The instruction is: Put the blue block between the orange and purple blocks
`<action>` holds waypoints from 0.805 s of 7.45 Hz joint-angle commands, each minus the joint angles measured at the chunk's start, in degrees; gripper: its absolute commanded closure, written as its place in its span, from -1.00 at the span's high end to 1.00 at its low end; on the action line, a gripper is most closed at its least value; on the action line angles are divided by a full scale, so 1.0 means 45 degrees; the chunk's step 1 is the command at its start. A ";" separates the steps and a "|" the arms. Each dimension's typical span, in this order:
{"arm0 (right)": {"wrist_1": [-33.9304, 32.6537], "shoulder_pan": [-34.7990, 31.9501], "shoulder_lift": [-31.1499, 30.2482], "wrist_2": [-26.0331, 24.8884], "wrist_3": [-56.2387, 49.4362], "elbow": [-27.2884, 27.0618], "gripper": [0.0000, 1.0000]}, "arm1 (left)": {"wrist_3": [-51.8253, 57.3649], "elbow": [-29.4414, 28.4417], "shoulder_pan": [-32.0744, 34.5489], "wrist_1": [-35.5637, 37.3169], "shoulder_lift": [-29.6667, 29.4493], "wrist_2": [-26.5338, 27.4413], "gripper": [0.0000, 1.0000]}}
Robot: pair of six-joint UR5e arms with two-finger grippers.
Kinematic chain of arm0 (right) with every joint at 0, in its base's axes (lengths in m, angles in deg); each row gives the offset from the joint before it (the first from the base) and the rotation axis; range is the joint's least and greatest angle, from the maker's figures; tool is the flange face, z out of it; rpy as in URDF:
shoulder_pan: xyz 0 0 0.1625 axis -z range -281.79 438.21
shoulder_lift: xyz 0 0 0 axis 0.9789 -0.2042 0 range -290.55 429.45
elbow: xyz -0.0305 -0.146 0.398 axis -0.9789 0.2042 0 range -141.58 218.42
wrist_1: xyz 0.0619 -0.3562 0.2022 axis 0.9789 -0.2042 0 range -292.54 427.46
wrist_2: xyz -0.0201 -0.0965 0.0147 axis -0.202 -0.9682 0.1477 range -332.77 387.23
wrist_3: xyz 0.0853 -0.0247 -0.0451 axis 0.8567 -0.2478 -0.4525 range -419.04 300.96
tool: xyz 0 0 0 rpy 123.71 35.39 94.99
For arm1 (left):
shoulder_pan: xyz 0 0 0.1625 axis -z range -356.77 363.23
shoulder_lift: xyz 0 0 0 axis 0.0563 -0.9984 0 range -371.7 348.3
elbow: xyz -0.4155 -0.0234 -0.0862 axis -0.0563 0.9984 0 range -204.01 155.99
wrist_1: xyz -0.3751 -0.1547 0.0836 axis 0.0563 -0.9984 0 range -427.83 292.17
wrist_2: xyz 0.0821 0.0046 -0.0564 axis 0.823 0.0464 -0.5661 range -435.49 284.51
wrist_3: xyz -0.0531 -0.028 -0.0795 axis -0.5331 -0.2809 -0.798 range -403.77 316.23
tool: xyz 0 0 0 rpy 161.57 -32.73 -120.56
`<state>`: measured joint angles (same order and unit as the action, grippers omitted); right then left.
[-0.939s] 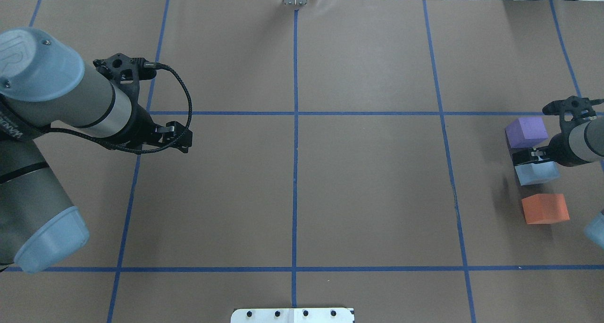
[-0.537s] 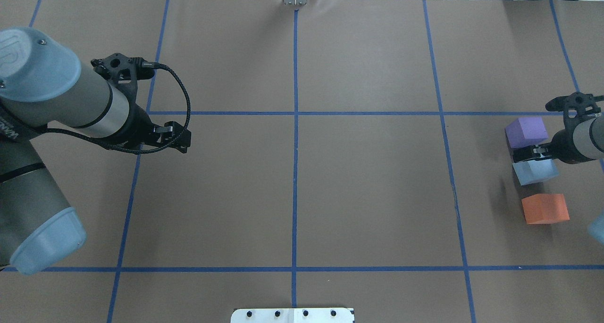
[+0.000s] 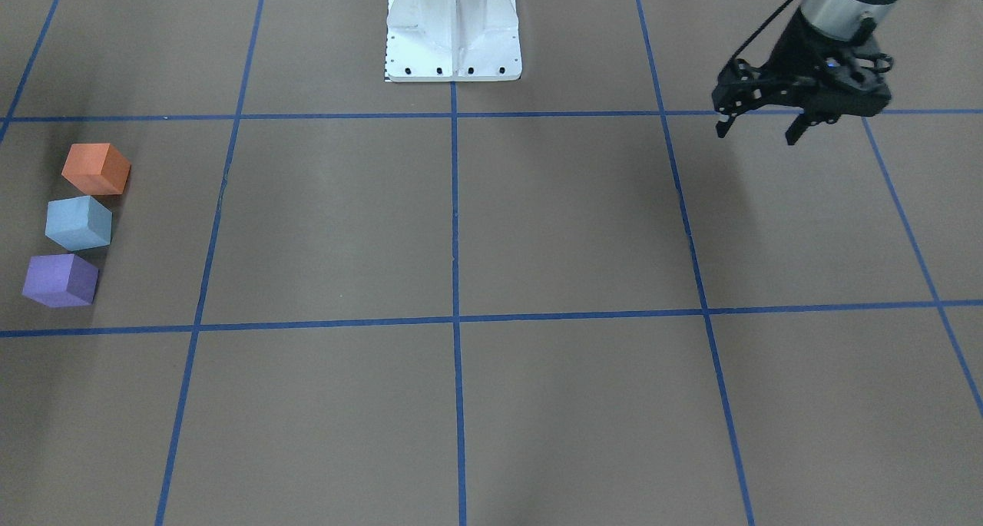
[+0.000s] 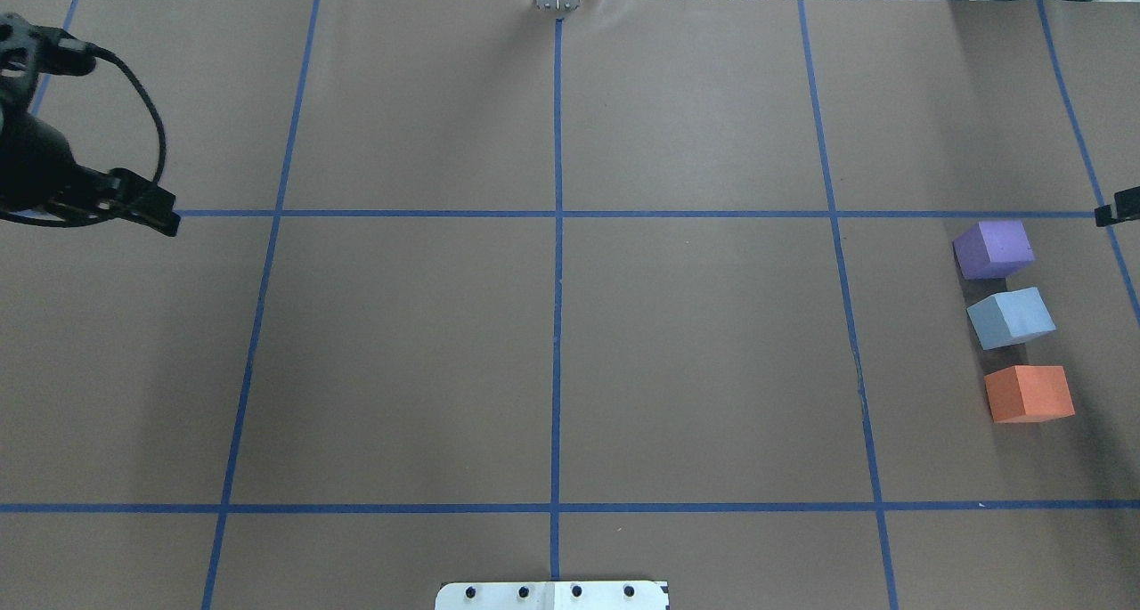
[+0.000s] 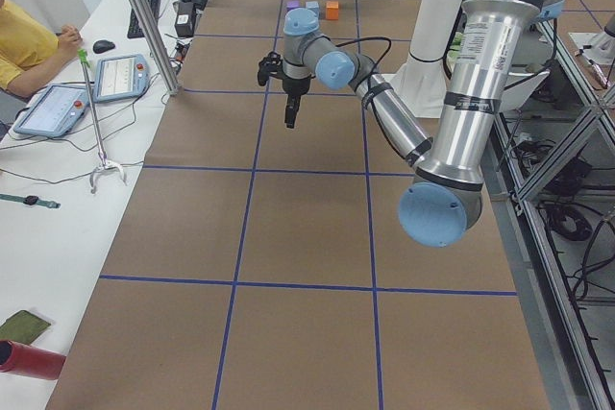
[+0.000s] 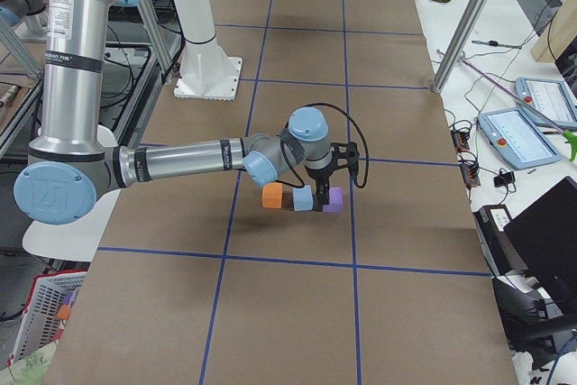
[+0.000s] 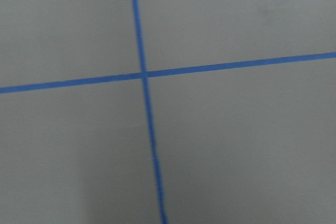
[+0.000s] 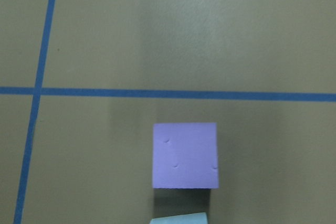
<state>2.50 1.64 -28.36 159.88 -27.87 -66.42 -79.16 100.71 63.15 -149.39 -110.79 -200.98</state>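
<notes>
Overhead exterior view puts the blue block [image 4: 1011, 318] near the bench's right edge, roughly midway between the robot's edge and the operators' edge. It sits in a short row with the purple block [image 4: 993, 248] on its far side and the orange block [image 4: 1029, 394] on the side nearer the robot. It lies just beside both, with a thin strip of brown paper [image 4: 695, 361] showing in each gap, so the placement looks done. It rests flat on one face. It reads as a cube with no long axis to speak of, and its sides are twisted slightly off the blue tape lines [image 4: 558, 263] and off its neighbours' sides. The left gripper [image 3: 756, 130] hangs toward the bench's left edge, well apart from the blocks, with its jaws spread and nothing between them. In the exterior right view the right gripper [image 6: 320, 188] hangs over the row, about above the purple and blue blocks. I cannot tell how its jaws stand, and the right wrist view shows no fingers, only the purple block and a sliver of the blue one. The likely risk comes from that arm. A low or sideways retreat could clip a block that looks light, sliding it along the paper, closing a gap or pushing the blue block out of line.
</notes>
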 commanded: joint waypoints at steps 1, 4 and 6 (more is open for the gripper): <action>-0.1749 -0.1591 0.0096 0.0950 -0.2270 -0.0080 1.00 | 0.4681 -0.1301 0.2805 -0.0078 0.1273 -0.1483 1.00; -0.3002 -0.2297 -0.0116 0.0874 -0.4420 0.0016 1.00 | 1.0872 -0.5745 0.6340 -0.0157 0.1434 -0.2816 1.00; -0.3221 -0.2688 -0.0448 0.0855 -0.4584 -0.0042 1.00 | 1.1927 -0.7205 0.6878 -0.0741 0.1549 -0.3750 1.00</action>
<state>-11.33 -9.39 -29.29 163.80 -47.63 -66.55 -28.81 72.43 92.13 -151.46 -104.26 -215.35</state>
